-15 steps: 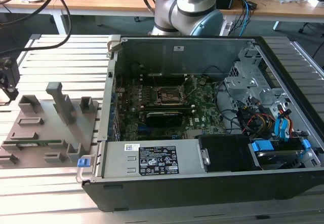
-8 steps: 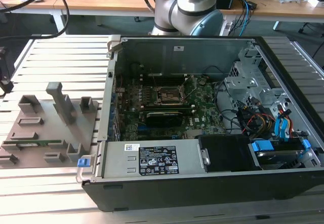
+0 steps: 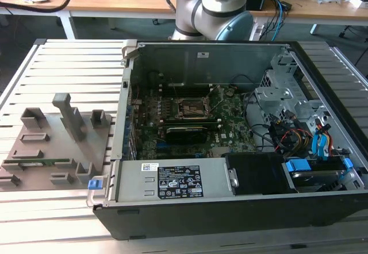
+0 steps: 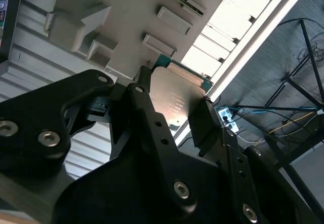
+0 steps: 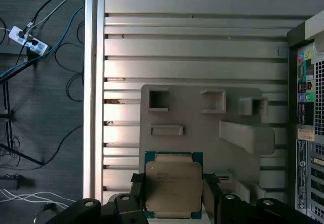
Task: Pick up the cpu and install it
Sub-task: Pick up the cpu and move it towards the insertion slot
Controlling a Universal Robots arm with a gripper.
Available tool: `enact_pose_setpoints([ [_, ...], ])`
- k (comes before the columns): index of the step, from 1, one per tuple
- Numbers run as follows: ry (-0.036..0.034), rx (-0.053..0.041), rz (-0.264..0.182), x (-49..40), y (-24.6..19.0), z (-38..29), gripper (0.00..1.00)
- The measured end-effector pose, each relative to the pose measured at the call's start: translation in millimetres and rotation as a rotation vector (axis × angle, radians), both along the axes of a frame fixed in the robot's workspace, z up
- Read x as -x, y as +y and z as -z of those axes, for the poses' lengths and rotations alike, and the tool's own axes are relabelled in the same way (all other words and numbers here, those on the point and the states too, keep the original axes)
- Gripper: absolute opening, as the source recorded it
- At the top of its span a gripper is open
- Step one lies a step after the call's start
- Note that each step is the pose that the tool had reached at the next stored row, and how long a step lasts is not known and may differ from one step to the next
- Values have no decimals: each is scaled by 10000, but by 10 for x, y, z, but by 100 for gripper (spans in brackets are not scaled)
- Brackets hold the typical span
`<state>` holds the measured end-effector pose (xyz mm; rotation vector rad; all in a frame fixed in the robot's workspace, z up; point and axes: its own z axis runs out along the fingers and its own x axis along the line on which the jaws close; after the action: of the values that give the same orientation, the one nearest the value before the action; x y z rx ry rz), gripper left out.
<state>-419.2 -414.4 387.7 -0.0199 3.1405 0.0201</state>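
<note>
Currently gripper (image 5: 174, 182) is pinching the cpu (image 5: 171, 189) by two opposite edges over the grey tray (image 5: 192, 117); with so thin a hold, it's risking tilting or slipping out.

No print is legible. A black label (image 3: 178, 183) crowded with small print and symbols is noted on the near wall of the computer case (image 3: 230, 222). A small white sticker (image 3: 202, 54) is noted on its far wall. Faint lines of print are seen on the cpu (image 5: 172, 181) top in the first wrist view, unreadable.
</note>
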Motion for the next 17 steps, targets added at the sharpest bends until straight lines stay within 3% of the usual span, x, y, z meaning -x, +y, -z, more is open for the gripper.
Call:
enact_pose_setpoints([
  [5, 0, 29, -1, 0, 16, -234, 55],
  [9, -1, 40, -1, 0, 21, -323, 55],
  [12, 0, 53, -1, 0, 28, -456, 55],
  [14, 0, 62, 0, 0, 32, -500, 55],
  [17, -1, 71, -1, 0, 37, -621, 55],
])
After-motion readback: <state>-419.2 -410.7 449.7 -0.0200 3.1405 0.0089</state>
